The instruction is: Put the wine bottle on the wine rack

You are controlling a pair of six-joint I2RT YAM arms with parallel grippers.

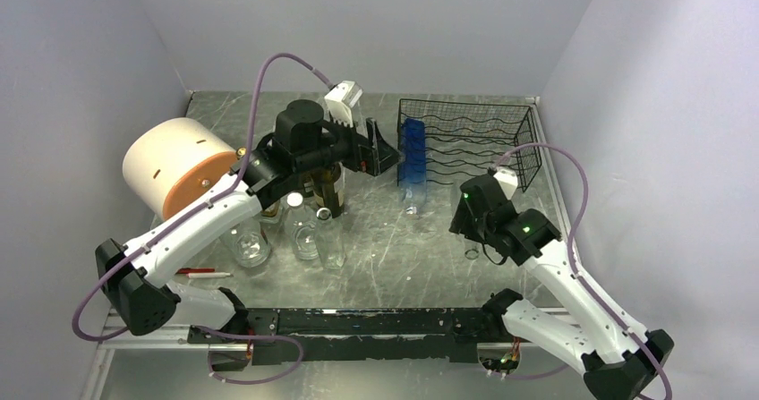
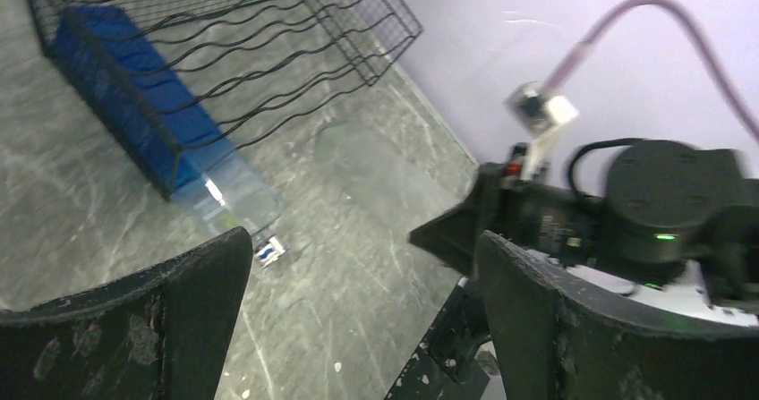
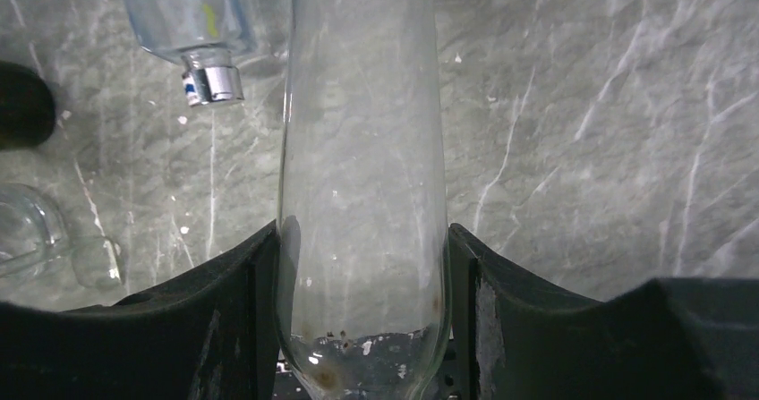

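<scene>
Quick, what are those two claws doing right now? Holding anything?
Left claw: open, holding nothing.
Right claw: closed on a clear bottle.

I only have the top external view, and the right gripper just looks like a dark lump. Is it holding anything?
Observer: Yes. The right wrist view shows a clear bottle between the fingers of the right gripper, with both pads against the glass.
Operator: Anything inside it?
Observer: It looks empty. Only a few dark specks show in the end nearest the camera.
Operator: Is the left gripper free to help?
Observer: In the left wrist view the left gripper is open with nothing between its fingers. It looks toward the wine rack, where a blue bottle lies with its capped neck poking out.
</scene>
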